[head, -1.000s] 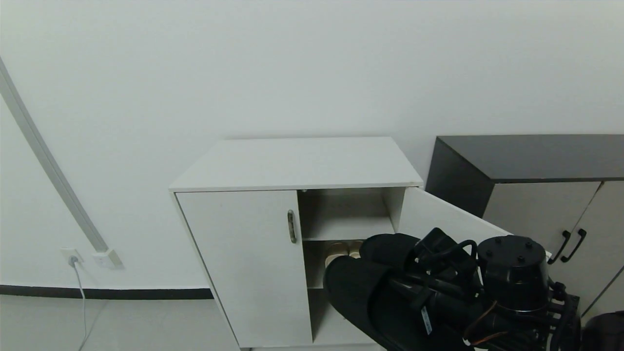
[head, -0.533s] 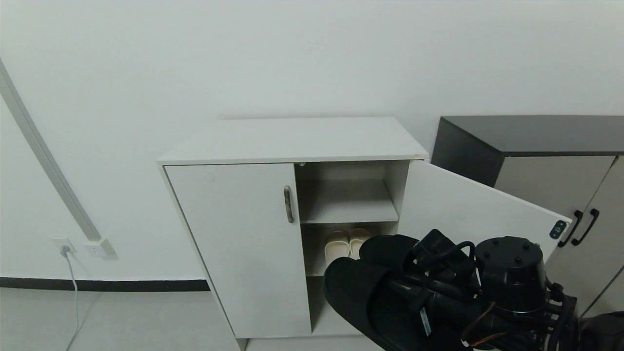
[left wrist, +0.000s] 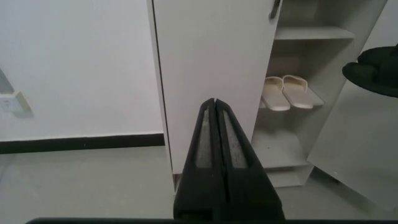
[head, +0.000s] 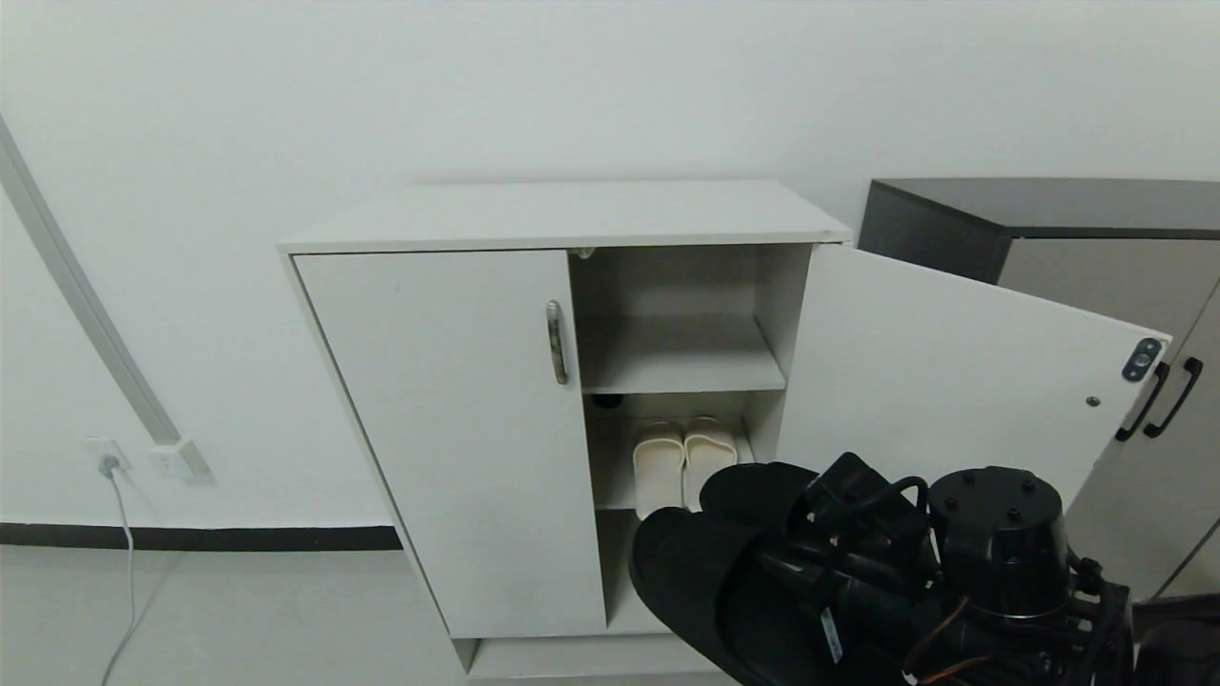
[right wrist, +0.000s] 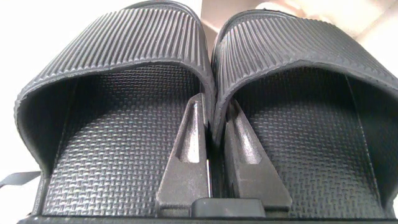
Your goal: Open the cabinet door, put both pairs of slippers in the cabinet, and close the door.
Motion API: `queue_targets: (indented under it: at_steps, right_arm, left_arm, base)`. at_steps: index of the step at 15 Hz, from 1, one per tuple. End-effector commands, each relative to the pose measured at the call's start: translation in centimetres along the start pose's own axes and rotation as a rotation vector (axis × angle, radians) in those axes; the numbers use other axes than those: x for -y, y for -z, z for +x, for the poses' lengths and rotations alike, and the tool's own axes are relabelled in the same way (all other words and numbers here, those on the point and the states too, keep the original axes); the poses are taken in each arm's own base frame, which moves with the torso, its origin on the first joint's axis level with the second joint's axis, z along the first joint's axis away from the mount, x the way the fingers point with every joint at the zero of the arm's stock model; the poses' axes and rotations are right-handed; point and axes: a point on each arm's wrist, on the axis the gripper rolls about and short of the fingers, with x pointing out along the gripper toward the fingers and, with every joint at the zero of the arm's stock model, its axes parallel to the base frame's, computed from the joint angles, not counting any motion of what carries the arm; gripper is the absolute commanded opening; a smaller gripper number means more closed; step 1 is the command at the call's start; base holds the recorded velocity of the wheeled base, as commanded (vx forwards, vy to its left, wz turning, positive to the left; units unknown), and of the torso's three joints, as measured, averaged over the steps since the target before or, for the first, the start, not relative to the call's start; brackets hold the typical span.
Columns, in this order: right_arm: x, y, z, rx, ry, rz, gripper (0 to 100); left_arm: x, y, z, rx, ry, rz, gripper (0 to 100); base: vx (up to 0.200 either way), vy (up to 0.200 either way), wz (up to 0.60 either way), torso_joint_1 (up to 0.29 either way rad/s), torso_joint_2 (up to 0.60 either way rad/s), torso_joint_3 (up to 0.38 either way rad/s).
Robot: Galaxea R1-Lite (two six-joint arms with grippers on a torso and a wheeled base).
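Observation:
The white cabinet (head: pixel 562 214) stands against the wall with its right door (head: pixel 953 353) swung open and its left door (head: pixel 448 419) closed. A pair of cream slippers (head: pixel 684 457) lies side by side on the middle shelf, heels toward me; the cream slippers (left wrist: pixel 291 92) also show in the left wrist view. My right gripper (right wrist: pixel 213 106) is shut on the black slippers (right wrist: pixel 205 93), pinching their two inner edges together. The black slippers (head: pixel 715 562) hang in front of the cabinet's lower opening. My left gripper (left wrist: pixel 215 102) is shut on nothing, low in front of the closed left door.
A dark-topped cabinet (head: pixel 1096 219) with black handles stands right of the open door. A wall socket with a cable (head: pixel 110 467) sits low on the left. Grey floor (head: pixel 210 619) lies in front. The top shelf (head: pixel 677 357) and bottom compartment hold nothing visible.
The head view has shifted, so the cabinet sits higher and larger, showing more of the shelves and cream slippers. The right gripper still holds the black slippers in the same spot in the view.

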Motion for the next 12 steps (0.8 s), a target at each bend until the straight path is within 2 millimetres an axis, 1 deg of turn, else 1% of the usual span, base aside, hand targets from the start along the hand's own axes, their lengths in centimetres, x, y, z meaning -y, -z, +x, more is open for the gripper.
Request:
queue_targets:
  at_steps: [1,4,5,10,11,12]
  right_arm:
    - [-0.1,0.0,-0.1,0.004,-0.002,-0.001,0]
    - [-0.6,0.2,-0.2,0.005,-0.018,-0.009,0]
    - [-0.6,0.3,-0.2,0.004,-0.018,-0.009,0]
    - [-0.6,0.5,0.1,-0.005,-0.020,-0.008,0]
    - [-0.6,0.6,0.3,-0.009,-0.018,-0.006,0]
    - [-0.6,0.9,0.9,-0.009,-0.020,-0.005,0]
  left_arm:
    - [0.0,0.0,0.0,0.000,-0.001,0.001,0]
    - [0.0,0.0,0.0,0.000,-0.001,-0.001,0]
    - [0.0,0.0,0.0,0.000,0.001,-0.001,0]
    - [0.0,0.0,0.0,0.000,0.001,-0.001,0]
    - [0.0,0.0,0.0,0.000,0.001,-0.001,0]
    - [0.0,0.0,0.0,0.000,0.001,-0.001,0]
  base:
    - [0.000,0.000,0.00,-0.085,0.46,0.364]
    - [0.000,0.000,0.00,-0.046,0.45,0.388]
    - [0.000,0.000,0.00,0.002,0.24,0.183]
    - [0.000,0.000,0.00,0.000,0.00,0.000]
    - [0.000,0.000,0.00,0.000,0.00,0.000]
    - [0.000,0.000,0.00,-0.022,0.17,0.183]
